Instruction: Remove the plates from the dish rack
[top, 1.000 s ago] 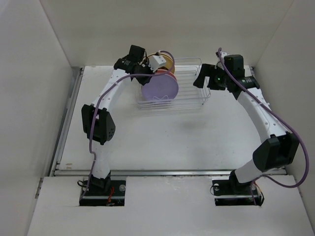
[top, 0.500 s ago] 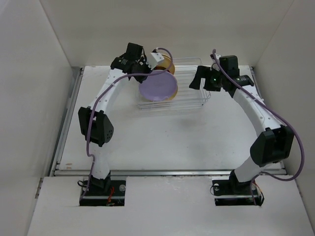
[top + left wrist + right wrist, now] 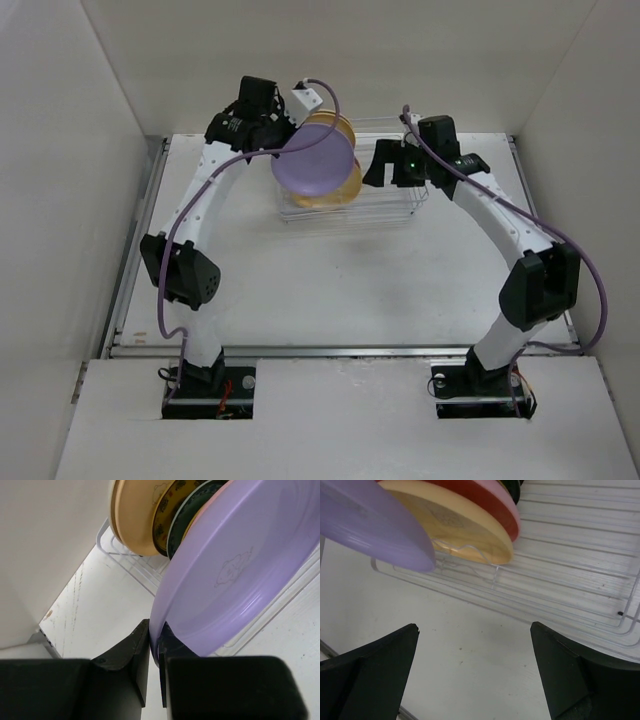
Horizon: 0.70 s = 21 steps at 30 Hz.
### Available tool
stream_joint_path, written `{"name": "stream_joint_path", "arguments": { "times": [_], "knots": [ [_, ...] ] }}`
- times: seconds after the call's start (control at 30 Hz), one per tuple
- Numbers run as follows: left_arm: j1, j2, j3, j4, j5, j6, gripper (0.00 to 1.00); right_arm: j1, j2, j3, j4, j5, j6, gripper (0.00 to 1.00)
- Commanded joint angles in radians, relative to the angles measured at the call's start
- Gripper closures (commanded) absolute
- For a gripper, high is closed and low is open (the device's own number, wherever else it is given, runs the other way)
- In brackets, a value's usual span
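Note:
My left gripper point(image 3: 155, 630) is shut on the rim of a lavender plate point(image 3: 240, 570) and holds it tilted above the left end of the dish rack point(image 3: 405, 205). From above, the lavender plate point(image 3: 315, 165) hangs below the left gripper point(image 3: 278, 135) and covers most of the plates behind it. A yellow plate point(image 3: 455, 525), a pink one point(image 3: 500, 502), a brown-gold patterned one point(image 3: 167, 515) and a teal-green one point(image 3: 187, 515) stand upright in the rack point(image 3: 570, 555). My right gripper point(image 3: 475, 627) is open and empty over the right part of the rack.
White walls close in the table on the left, back and right, and the rack stands close to the back wall. A metal rail point(image 3: 340, 350) runs along the table's near edge. The right half of the rack holds only bare wire prongs.
The left arm has lifted the lavender plate up from the rack and a little leftward. The right arm has swung left, closer to the rack, with its jaws still wide.

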Motion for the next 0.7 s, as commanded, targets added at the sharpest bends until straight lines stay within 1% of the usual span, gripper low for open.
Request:
{"name": "stream_joint_path", "arguments": {
  "times": [0.0, 0.03, 0.1, 0.13, 0.2, 0.23, 0.27, 0.33, 0.37, 0.4, 0.47, 0.5, 0.6, 0.67],
  "knots": [
    [0.002, -0.102, -0.001, 0.044, -0.026, -0.018, 1.0, -0.007, -0.056, 0.061, 0.049, 0.086, -0.017, 0.0],
    [0.002, -0.103, 0.019, -0.018, -0.006, -0.018, 1.0, -0.007, -0.056, 0.061, 0.049, 0.11, -0.002, 0.0],
    [0.002, -0.116, 0.028, -0.123, 0.097, 0.017, 1.0, -0.007, -0.067, 0.072, 0.038, 0.164, 0.023, 0.0],
    [0.002, -0.126, 0.04, -0.252, 0.135, 0.038, 1.0, -0.016, -0.067, 0.072, 0.038, 0.178, 0.043, 0.0],
    [-0.01, -0.126, 0.016, -0.377, 0.209, 0.084, 1.0, -0.028, -0.079, 0.072, 0.038, 0.202, 0.066, 0.0],
    [-0.021, -0.126, -0.007, -0.434, 0.234, 0.099, 1.0, -0.044, -0.079, 0.082, 0.038, 0.203, 0.076, 0.0],
    [-0.03, -0.126, -0.08, -0.52, 0.272, 0.1, 1.0, -0.044, -0.079, 0.082, 0.038, 0.218, 0.095, 0.0],
    [-0.051, -0.126, -0.177, -0.566, 0.306, 0.109, 1.0, -0.073, -0.064, 0.11, 0.038, 0.268, 0.11, 0.0],
    [-0.062, -0.116, -0.27, -0.58, 0.318, 0.1, 1.0, -0.073, -0.053, 0.124, 0.028, 0.296, 0.131, 0.0],
    [-0.073, -0.116, -0.314, -0.58, 0.318, 0.081, 1.0, -0.097, -0.038, 0.138, 0.013, 0.355, 0.144, 0.0],
    [-0.099, -0.092, -0.389, -0.564, 0.327, 0.049, 1.0, -0.122, 0.012, 0.185, -0.026, 0.399, 0.17, 0.0],
    [-0.099, -0.092, -0.454, -0.512, 0.327, 0.026, 1.0, -0.136, 0.031, 0.197, -0.026, 0.411, 0.197, 0.0],
    [-0.099, -0.092, -0.535, -0.408, 0.317, -0.044, 1.0, -0.183, 0.103, 0.216, -0.035, 0.422, 0.207, 0.0],
    [-0.099, -0.092, -0.578, -0.323, 0.263, -0.09, 1.0, -0.194, 0.169, 0.24, -0.035, 0.471, 0.207, 0.06]
  ]
}}
